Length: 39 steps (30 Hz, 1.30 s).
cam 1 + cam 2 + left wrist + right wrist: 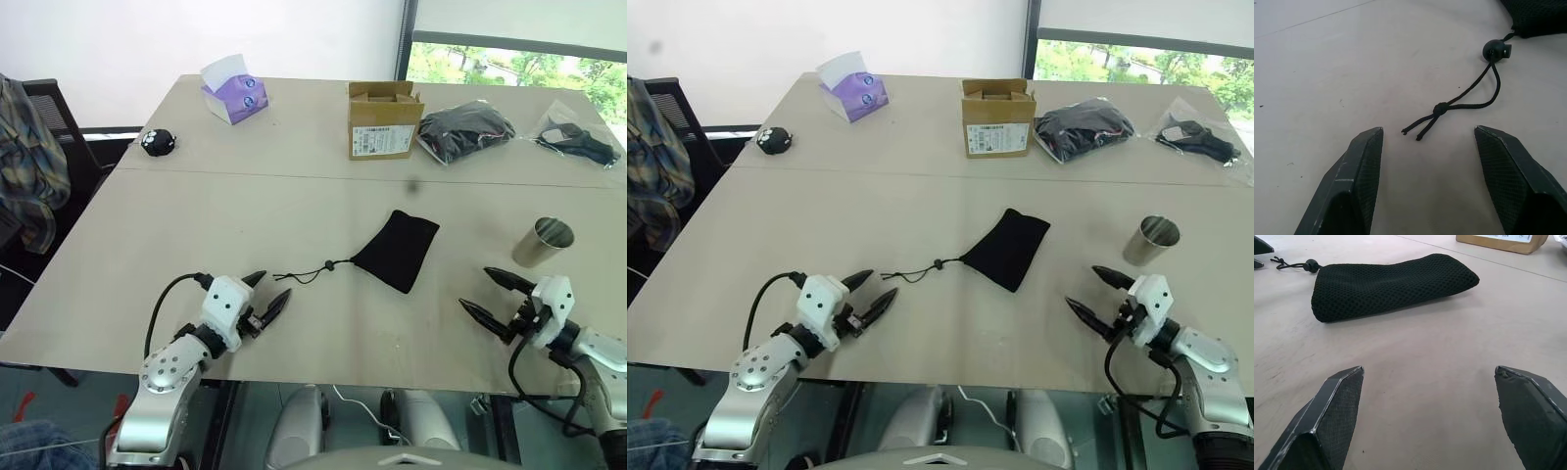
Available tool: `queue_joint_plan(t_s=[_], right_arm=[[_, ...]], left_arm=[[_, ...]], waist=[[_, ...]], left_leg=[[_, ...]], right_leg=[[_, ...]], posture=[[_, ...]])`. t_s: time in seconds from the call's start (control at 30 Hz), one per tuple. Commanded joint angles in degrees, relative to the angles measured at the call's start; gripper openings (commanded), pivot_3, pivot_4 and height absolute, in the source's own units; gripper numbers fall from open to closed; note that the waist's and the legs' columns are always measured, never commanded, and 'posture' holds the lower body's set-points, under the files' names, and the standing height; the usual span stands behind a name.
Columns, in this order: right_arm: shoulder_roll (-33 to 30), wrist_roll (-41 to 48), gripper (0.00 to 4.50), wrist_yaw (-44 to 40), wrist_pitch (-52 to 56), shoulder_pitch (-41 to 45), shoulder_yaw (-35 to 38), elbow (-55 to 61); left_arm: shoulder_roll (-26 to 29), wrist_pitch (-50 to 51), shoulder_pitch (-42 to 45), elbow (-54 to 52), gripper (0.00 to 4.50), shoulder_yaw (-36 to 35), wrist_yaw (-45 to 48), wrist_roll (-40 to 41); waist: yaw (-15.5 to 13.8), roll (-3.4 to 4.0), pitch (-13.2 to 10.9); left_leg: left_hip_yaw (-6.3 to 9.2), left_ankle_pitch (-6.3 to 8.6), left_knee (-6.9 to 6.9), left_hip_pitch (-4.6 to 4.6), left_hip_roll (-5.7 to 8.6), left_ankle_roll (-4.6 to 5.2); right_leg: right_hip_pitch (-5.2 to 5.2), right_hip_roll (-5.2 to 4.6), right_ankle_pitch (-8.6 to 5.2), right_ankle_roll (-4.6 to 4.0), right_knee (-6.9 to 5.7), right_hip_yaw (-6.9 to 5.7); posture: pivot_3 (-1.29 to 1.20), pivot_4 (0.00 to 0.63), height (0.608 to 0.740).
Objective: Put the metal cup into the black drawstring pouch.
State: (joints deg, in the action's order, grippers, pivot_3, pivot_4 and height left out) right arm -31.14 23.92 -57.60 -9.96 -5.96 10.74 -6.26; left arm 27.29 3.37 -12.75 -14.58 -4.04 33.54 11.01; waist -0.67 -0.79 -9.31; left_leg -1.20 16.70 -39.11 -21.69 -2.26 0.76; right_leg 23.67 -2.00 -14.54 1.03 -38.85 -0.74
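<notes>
Beige table [294,323], window beyond. My right gripper spread wide, left part open, both empty. Cup [544,242] upright just beyond right gripper [498,294]; rigid, slick, I'd pinch mid-wall. Pouch [397,250] limp, flat, cord end just ahead of left gripper [266,296].

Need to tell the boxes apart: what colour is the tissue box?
Purple and white tissue box, clearest in the left eye view.
</notes>
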Motion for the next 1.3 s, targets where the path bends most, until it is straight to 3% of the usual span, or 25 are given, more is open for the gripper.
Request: queue_joint_plan(t_s=[0.03,0.33,0.53,0.67,0.8,1.0,1.3], right_arm=[[-0.67,1.04,4.33,-0.41,-0.55,0.06,1.63,0.98],[-0.52,0.28,4.33,-0.52,-1.13,-1.48,0.48,4.25],[0.39,2.10,4.33,-2.18,-2.50,-6.64,0.15,10.45],[0.10,3.07,4.33,-1.86,0.05,-10.47,-0.97,15.31],[-0.04,0.82,4.33,-1.30,-0.27,-12.18,-2.58,17.47],[1.58,-0.31,4.33,2.94,1.20,-11.44,-4.22,20.45],[1.69,-0.55,4.33,4.95,1.70,-11.98,-4.32,21.87]], left_arm=[[0.64,0.33,-0.89,-1.07,3.08,-0.33,0.77,0.42],[2.88,0.57,1.83,-1.96,3.08,1.06,3.65,0.54],[9.71,-1.20,8.81,-1.61,3.08,4.89,13.58,0.32],[11.64,1.69,16.65,0.26,3.08,7.17,21.85,5.06],[10.03,0.05,26.36,7.11,3.08,11.12,26.41,3.63],[4.69,-13.05,41.03,27.13,3.08,19.98,29.61,-6.74],[-1.03,-16.90,45.42,35.51,3.08,19.81,27.46,-8.19]], waist=[[0.00,0.00,0.00],[-0.02,0.00,0.00],[-0.13,0.01,-0.01],[-0.16,0.00,-0.02],[-0.12,-0.01,-0.03],[-0.07,-0.02,-0.03],[-0.06,-0.06,-0.05]], left_leg=[[0.00,0.00,0.00,0.00,0.00,0.00],[0.01,0.00,0.00,0.00,0.00,0.00],[0.04,0.00,0.00,-0.04,0.01,0.00],[0.04,0.00,-0.01,-0.05,0.01,0.00],[-0.04,0.00,-0.05,0.00,0.04,0.00],[-0.12,0.00,-0.14,-0.08,0.08,0.00],[-0.05,0.02,-0.11,-0.13,0.07,0.04]], right_leg=[[0.00,0.00,0.00,0.00,0.00,0.00],[0.00,0.00,0.00,0.00,0.00,-0.01],[0.01,0.02,0.00,0.00,0.00,-0.06],[0.00,0.01,0.00,0.00,0.02,-0.07],[0.00,0.03,0.00,0.01,-0.01,-0.07],[0.00,0.20,0.00,0.01,0.01,-0.12],[0.02,0.20,0.00,0.02,0.01,-0.09]], posture=[[0.00,0.150,0.715],[0.00,0.150,0.715],[0.00,0.150,0.715],[0.00,0.150,0.715],[0.00,0.150,0.715],[0.00,0.150,0.715],[0.00,0.150,0.715]])
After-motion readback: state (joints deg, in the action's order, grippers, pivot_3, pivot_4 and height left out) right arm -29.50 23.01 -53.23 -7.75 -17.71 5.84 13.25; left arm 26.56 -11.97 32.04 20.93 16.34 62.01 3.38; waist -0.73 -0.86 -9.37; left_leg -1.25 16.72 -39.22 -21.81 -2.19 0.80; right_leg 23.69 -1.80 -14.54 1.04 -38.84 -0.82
